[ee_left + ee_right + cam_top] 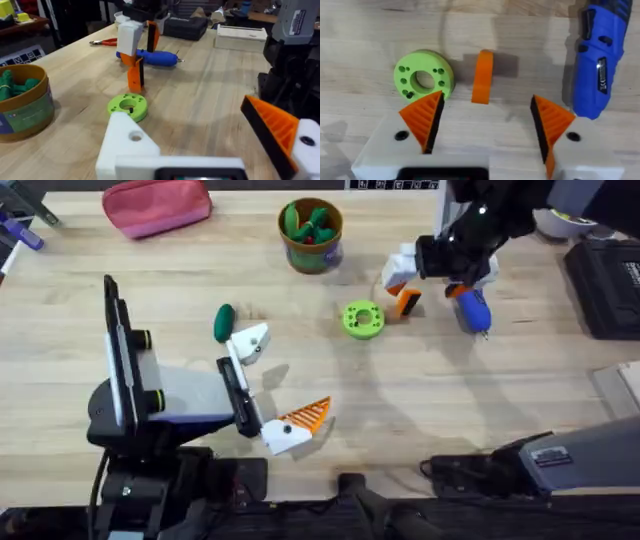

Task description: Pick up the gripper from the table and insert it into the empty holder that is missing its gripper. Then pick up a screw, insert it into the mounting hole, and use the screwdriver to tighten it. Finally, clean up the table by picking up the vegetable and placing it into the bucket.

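The small orange gripper stands on the table just ahead of my right gripper, which hangs open over it without touching. The blue screwdriver lies beside it. My left gripper rests open near the table's front. Its plain white finger base, the holder, has no orange tip, while the other finger has one. The dark green vegetable lies just beyond the holder. The bucket stands at the back with green and red toys inside. The screw stands in a hole of the green ring-shaped disc.
A bright green ring-shaped disc lies left of the orange gripper piece. A pink pouch sits at the back left, and red-handled pliers lie beyond the screwdriver. A black case sits at the right edge.
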You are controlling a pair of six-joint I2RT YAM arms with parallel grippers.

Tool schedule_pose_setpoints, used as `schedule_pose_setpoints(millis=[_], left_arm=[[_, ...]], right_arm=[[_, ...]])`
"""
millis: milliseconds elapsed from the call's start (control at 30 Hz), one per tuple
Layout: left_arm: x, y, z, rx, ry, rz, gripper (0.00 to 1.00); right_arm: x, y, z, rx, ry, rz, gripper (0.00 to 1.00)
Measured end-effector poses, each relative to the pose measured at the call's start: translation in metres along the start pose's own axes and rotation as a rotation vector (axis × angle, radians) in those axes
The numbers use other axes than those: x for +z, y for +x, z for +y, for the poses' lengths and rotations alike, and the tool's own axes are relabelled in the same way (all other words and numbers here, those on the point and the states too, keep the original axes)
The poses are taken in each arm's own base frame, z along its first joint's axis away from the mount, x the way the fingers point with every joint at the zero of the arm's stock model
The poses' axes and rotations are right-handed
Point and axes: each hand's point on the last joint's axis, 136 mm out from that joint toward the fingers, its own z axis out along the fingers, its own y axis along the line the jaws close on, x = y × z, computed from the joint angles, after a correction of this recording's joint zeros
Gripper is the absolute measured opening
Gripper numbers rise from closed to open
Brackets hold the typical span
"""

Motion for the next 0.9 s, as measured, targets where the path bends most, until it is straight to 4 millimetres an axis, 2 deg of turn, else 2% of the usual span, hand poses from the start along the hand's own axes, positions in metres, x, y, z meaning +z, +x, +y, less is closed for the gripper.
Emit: schedule_pose_setpoints(millis=[167,333,467,733,900], left_arm=[[0.0,0.0,0.0,0.0,0.0,0.0,0.986],[0.0,0.0,0.0,0.0,0.0,0.0,0.986],[0.0,0.0,0.0,0.0,0.0,0.0,0.988],[0.0,0.0,0.0,0.0,0.0,0.0,0.987],[0.0,0.0,0.0,0.0,0.0,0.0,0.987]], right_arm=[[0.002,0.0,0.0,0.006,-0.011,0.01,0.936],[0.014,0.002,0.001,0.007,-0.012,0.049,0.926],[0.023,0.0,0.003,0.001,-0.018,0.057,0.847],[0.024,-0.002,0.004,-0.012,-0.023,0.051,0.713],[0.024,-0.002,0.004,-0.019,-0.023,0.052,0.546]])
